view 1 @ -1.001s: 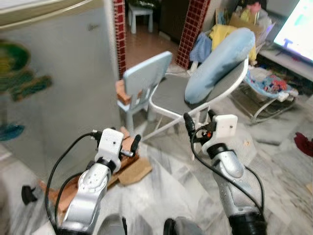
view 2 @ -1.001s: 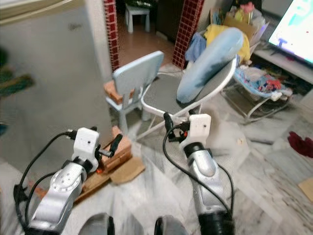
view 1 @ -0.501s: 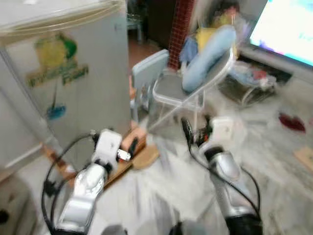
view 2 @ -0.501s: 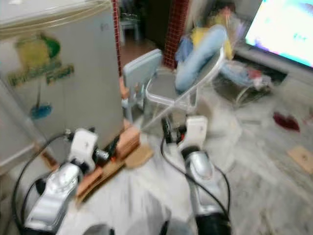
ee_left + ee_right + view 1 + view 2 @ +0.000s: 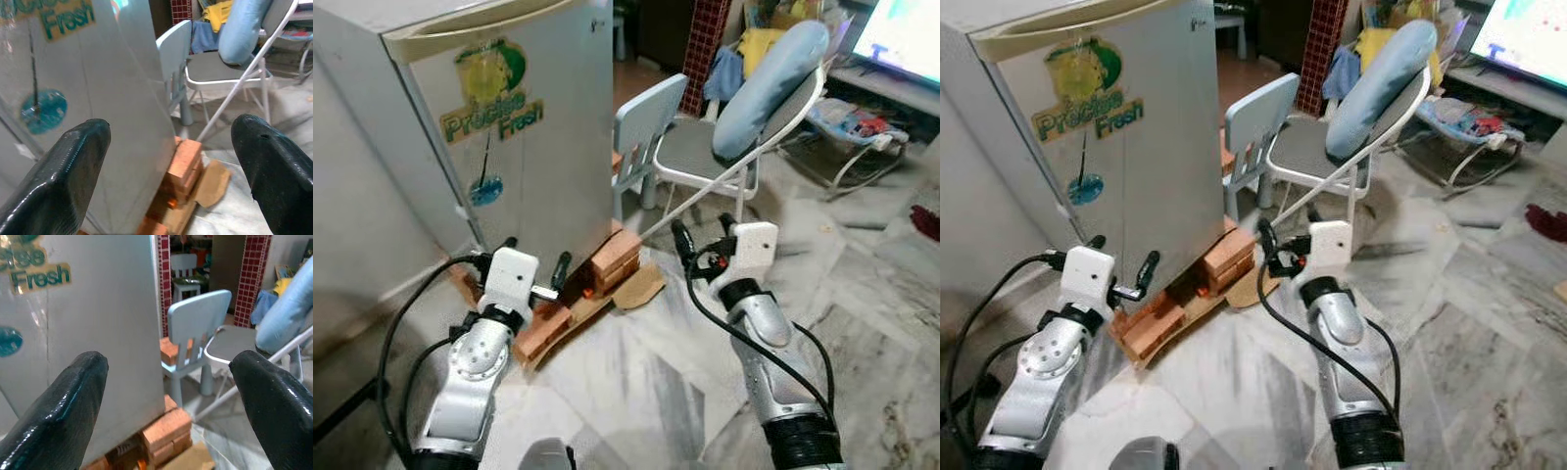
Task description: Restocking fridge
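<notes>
Straight ahead and to the left stands the fridge (image 5: 499, 127), a small silver-grey unit with its door shut and a cream handle strip along the top edge. A yellow and green sticker (image 5: 494, 88) with the words "Precise Fresh" sits high on the door, with a blue round mark below it. The fridge rests on stacks of red bricks (image 5: 612, 259) at its near right corner, and a flat piece of brown cardboard (image 5: 641, 287) lies on the marble floor (image 5: 862, 294) just beside them.

The left hand (image 5: 536, 276) is raised near the fridge's lower front, its two black fingers (image 5: 68, 171) spread wide with nothing between them. The right hand (image 5: 699, 238) is raised to the right of the bricks, level with the left one, and its fingers (image 5: 73, 401) are also set wide apart and hold nothing. Neither hand touches the fridge.

Beyond the fridge's right side stands a small pale blue child's chair (image 5: 646, 127), and just right of it a white-framed folding chair (image 5: 705, 162) with a grey seat and a light blue cushion (image 5: 769, 83) leaning on its back. Farther right, a baby bouncer (image 5: 862, 122) sits on the floor, and a bright screen (image 5: 906, 34) shows at the far right. A red tiled pillar (image 5: 710, 29) rises behind the chairs.
</notes>
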